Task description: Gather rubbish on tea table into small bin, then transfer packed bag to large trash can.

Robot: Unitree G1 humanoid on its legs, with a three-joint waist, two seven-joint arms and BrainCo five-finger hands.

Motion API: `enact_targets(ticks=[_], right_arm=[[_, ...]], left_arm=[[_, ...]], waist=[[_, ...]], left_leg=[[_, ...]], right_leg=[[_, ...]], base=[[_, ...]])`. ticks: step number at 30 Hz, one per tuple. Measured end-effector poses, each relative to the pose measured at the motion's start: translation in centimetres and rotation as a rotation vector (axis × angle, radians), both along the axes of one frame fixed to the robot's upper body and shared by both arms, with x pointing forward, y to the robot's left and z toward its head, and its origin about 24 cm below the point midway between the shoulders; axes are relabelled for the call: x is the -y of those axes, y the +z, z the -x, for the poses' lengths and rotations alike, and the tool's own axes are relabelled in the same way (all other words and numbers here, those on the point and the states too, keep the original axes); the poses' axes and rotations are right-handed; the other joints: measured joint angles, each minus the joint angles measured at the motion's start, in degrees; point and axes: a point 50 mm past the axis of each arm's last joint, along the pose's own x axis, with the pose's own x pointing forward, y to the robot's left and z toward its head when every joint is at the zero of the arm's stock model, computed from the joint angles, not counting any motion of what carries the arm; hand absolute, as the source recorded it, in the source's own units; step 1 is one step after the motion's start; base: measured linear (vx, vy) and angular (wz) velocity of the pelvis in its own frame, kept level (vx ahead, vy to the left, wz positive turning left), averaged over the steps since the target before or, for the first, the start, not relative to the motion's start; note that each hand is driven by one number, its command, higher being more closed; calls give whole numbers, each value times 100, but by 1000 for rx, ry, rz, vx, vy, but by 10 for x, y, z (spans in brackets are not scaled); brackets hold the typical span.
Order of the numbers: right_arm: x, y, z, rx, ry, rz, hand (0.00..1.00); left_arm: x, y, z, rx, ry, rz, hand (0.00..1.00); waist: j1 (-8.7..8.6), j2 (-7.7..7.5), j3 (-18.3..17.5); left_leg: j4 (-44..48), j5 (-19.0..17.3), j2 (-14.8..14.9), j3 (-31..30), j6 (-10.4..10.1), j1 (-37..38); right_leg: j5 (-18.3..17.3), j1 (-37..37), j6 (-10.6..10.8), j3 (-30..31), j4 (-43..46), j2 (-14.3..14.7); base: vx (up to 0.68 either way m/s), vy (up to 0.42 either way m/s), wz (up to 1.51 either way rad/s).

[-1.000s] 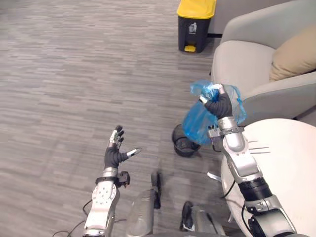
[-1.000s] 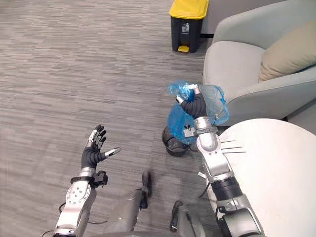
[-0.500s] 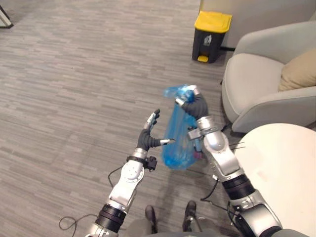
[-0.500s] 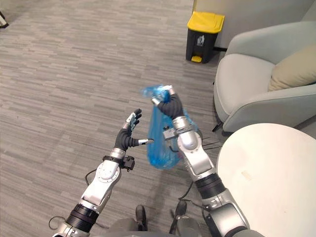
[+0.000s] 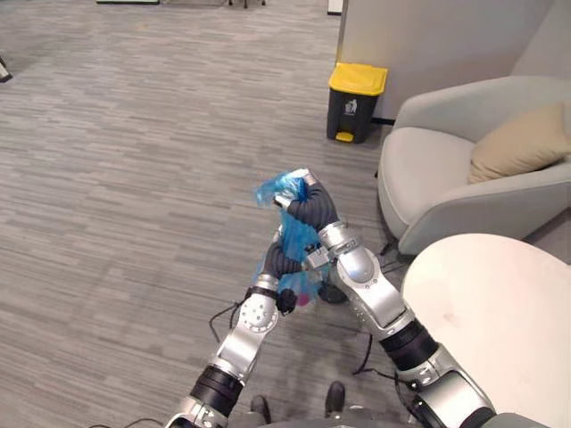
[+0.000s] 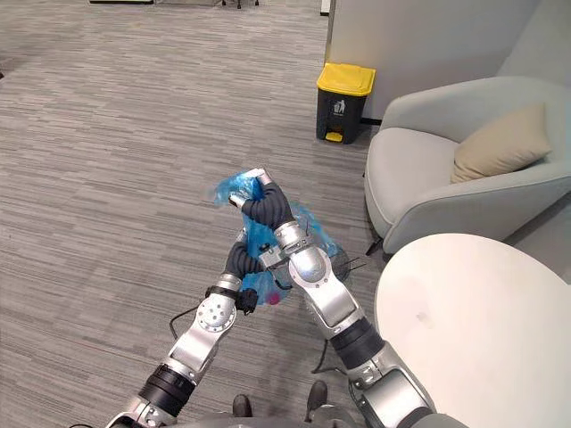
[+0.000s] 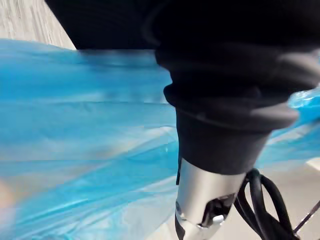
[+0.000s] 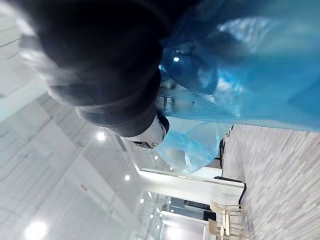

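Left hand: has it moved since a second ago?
Yes. The left hand swung in toward the white tea table, from open floor to against the blue bag under the right hand.

light grey armchair (image 5: 446,178) on the right | tan cushion (image 5: 517,143) leaning on its backrest | grey plank-look floor (image 5: 134,178) all around | pale wall (image 5: 428,36) behind, maybe a partition

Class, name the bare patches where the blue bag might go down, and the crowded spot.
Bare floor spreads left of the left hand and up to the yellow-lidded trash can. The white round table is bare. Crowded: mid-scene, where the right hand grips the blue bag, the left hand against it.
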Motion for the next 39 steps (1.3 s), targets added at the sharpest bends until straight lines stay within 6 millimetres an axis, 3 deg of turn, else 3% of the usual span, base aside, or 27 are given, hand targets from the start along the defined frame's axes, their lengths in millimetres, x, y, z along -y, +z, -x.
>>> enact_targets(ticks=[7, 8, 15, 27, 28, 37, 39], right_arm=[[-17, 1, 5, -11, 77, 24, 100], [-20, 1, 5, -16, 85, 41, 100], [-31, 0, -1, -27, 97, 112, 100], [-49, 4, 8, 38, 215, 214, 100], [-48, 4, 8, 41, 218, 220, 0], [-42, 3, 8, 175, 200, 350, 0], [-27, 0, 9, 225, 150, 389, 0]], left_arm=[[-2, -5, 0, -8, 41, -20, 0], [-3, -8, 0, -19, 44, -28, 100], [-6, -15, -6, -47, 51, -63, 100], [-10, -21, -13, -110, 68, -34, 100], [-10, -22, -13, -120, 70, -22, 100], [-15, -24, -8, -162, 81, 63, 100], [-18, -25, -4, -169, 92, 98, 100]], waist=[[108, -39, -144], [115, -53, -162], [118, -57, -167], [88, -49, -168], [81, -49, -168], [-57, -48, -169], [-47, -43, -171]], left_leg=[[37, 10, 4, -30, 12, 53], [37, 7, 10, -46, 10, 55], [37, 9, 98, -50, -52, 45], [156, 28, 244, 37, -133, -57], [165, 28, 243, 37, -133, -61], [143, 30, 217, 13, -130, -41], [38, 36, 203, 34, -130, -20]], right_leg=[[18, 95, 14, 81, -65, 22], [25, 113, 19, 90, -91, 32], [25, 101, 18, 204, -119, 125], [42, 1, -9, 323, -188, 281], [42, 1, -8, 324, -187, 279], [42, 20, -8, 324, -182, 252], [34, 25, 4, 325, -182, 252]], base=[[28, 9, 2], [5, 2, 7], [0, 0, 0], [16, -9, -5], [0, 0, 0], [5, 25, 1], [17, 34, -1]])
